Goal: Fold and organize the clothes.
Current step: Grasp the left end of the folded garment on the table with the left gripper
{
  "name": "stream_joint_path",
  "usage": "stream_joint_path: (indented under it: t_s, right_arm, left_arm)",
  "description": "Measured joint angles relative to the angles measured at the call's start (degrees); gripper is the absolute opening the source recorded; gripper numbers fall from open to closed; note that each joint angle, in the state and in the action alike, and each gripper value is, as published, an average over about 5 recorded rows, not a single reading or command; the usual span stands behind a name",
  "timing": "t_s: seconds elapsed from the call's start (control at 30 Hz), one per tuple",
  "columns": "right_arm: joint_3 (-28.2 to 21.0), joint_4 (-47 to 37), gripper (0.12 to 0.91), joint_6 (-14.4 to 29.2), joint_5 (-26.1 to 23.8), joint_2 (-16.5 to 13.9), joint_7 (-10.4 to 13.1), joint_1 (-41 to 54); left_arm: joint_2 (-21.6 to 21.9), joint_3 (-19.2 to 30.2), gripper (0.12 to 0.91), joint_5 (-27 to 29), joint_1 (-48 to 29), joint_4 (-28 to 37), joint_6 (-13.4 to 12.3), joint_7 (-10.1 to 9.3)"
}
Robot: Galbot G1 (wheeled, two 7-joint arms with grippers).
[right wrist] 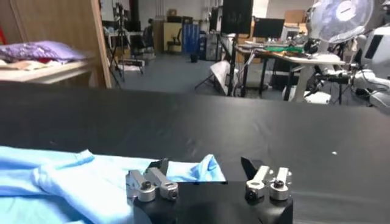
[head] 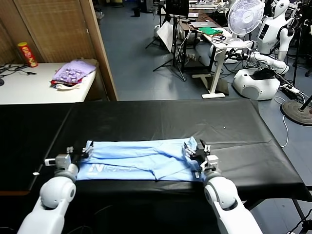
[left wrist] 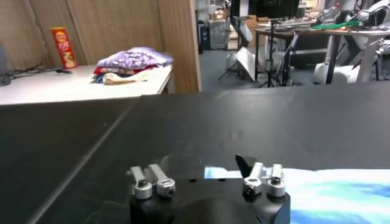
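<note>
The clothes are one light sky-blue T-shirt [head: 141, 158], lying as a long flat strip across the near part of the black table [head: 161, 117]. White lettering [head: 97, 168] shows near its left end. My left gripper [head: 79, 151] stands open at the shirt's left end, low over the table. In the left wrist view the left gripper [left wrist: 204, 165] has wide jaws with only a sliver of the shirt [left wrist: 341, 195] past them. My right gripper [head: 197, 151] is open at the right end. In the right wrist view a raised fold of the shirt [right wrist: 198, 170] lies loose between the right gripper's [right wrist: 204, 165] fingers.
A white side table [head: 29, 90] at the back left carries a purple pile of clothes [head: 73, 72] and a red crisp can [head: 27, 53]. A wooden panel [head: 102, 44] stands behind it. Desks, a fan [head: 246, 17] and another white robot [head: 265, 58] fill the far right.
</note>
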Motion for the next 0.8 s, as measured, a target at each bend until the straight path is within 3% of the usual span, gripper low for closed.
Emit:
stream_joint_path:
  t_s: [0.3,0.53,0.63,0.8]
  right_arm:
    - [-0.59,1.82,0.798,-0.44,0.07,0.07,0.00,-0.35]
    - [-0.43,2.68,0.798,-0.60,0.05,-0.36,-0.02,-0.69]
    - [-0.33,2.75,0.798,-0.55,-0.10,-0.38,-0.03,-0.93]
    - [-0.45,2.75,0.798,-0.01,-0.86,-0.18,-0.19,-1.28]
  left_arm:
    - [-1.71,-2.96,0.798,-5.47,6.47,-4.52,0.22,0.33]
    - [-3.71,-3.32,0.791,-5.51,8.62,-3.59,-0.32,1.03]
    - [-4.25,-3.42,0.706,-6.37,8.69,-3.13,-0.39,1.11]
    - [-4.94,-3.48,0.434,-7.60,8.82,-3.30,-0.10,1.27]
